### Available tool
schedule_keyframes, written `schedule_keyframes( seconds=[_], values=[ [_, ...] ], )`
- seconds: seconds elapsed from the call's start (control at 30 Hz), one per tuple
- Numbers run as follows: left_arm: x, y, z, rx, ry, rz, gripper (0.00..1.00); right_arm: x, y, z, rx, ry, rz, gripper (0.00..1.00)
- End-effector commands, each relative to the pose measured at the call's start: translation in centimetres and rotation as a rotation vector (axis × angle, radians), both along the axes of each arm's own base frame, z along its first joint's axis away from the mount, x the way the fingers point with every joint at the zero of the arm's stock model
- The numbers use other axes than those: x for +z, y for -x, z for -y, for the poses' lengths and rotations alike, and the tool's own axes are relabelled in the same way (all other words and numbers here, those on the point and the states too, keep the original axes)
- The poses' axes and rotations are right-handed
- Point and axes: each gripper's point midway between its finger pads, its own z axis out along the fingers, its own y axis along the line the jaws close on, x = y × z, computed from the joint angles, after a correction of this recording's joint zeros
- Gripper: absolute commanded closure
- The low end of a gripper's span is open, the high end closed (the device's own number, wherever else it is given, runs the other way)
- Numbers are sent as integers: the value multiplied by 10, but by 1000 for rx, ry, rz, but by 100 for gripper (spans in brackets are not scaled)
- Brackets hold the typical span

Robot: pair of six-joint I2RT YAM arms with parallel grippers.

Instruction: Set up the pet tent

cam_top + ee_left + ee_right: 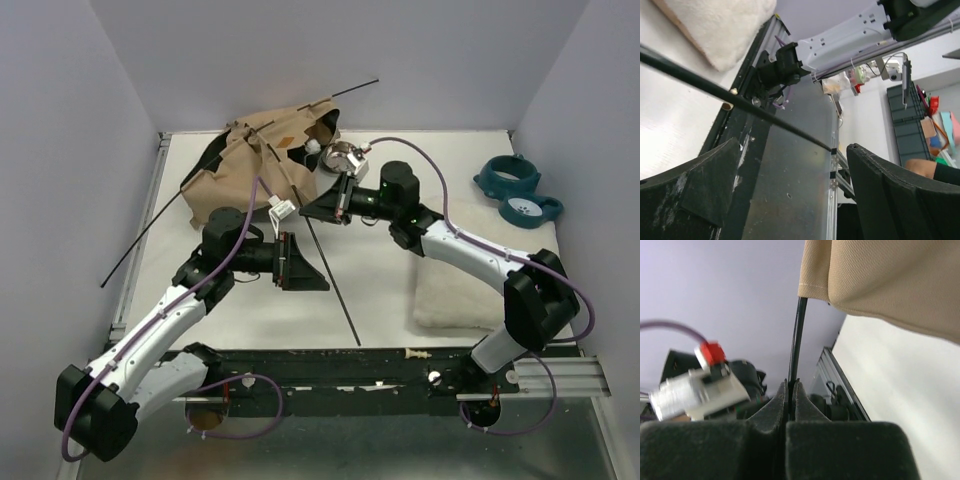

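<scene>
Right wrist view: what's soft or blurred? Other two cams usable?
Right wrist: tent fabric weave crisp, pole sharp, white block with red tab at left smeared. Left wrist: pole soft near the lens, fingers dark, little detail. Top external: evenly lit and sharp, only soft shadows.

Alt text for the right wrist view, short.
The right tool is shut on a thin black pole that runs up under the tan tent fabric. White table at right; a blurred white and red part at left.
</scene>
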Motion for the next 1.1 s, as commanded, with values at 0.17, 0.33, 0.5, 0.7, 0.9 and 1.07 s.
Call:
schedule_keyframes(
  seconds=[0.17,0.33,0.5,0.7,0.9,1.07],
  values=[
    [13,21,-3,-3,27,19,15,45,-67,-39,-239,-25,128,99],
    [18,21,-4,6,52,57,32,48,-81,-55,-293,-12,163,99],
    [14,19,-9,26,54,46,44,58,-92,-71,-345,-31,184,99],
    [15,16,-24,72,42,58,62,64,-101,-74,-370,-32,204,99],
    [20,20,-28,61,37,126,100,66,-93,-76,-325,-56,236,98],
    [42,10,-29,68,60,223,100,69,-71,-61,-182,-65,451,33]
  ],
)
